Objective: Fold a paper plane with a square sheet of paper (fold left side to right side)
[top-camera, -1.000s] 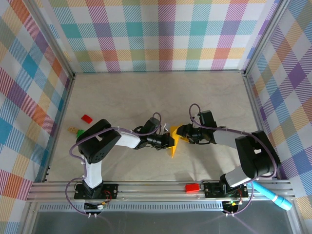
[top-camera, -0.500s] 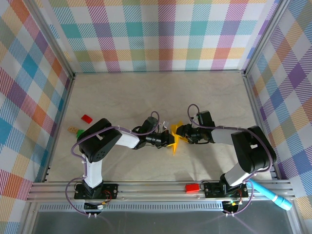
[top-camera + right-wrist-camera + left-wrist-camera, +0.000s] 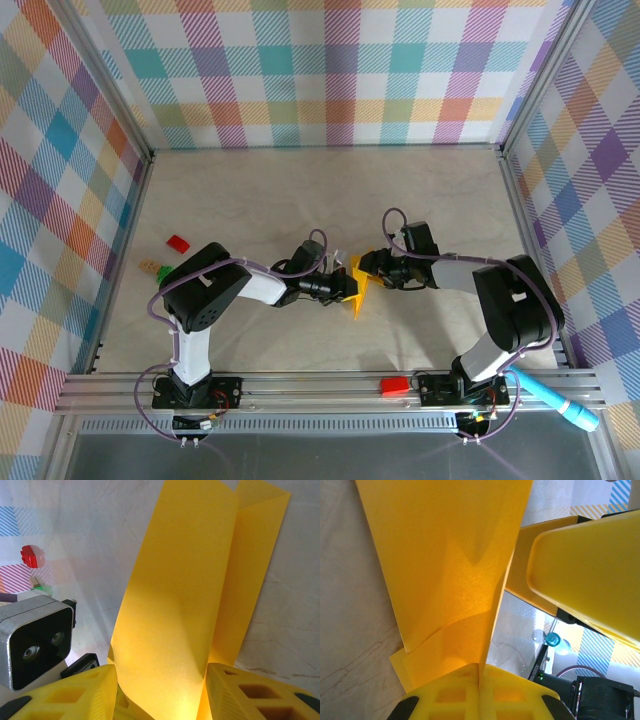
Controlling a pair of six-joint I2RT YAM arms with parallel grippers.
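Square sheet of paper [image 3: 357, 290] sits mid-surface [image 3: 300, 200] between the arms. It's partly folded and its long axis runs near–far. Left pincer [image 3: 347, 287] reaches in from the left, pressed together on the sheet's left flap, which stands up off the surface. Right pincer [image 3: 366, 267] reaches in from the right, half spread, one finger on either side of the paper. Can't tell if it's bearing on it. My read: that flap has to travel rightward over the crease. The left arm has the grip, so you drive with that one.
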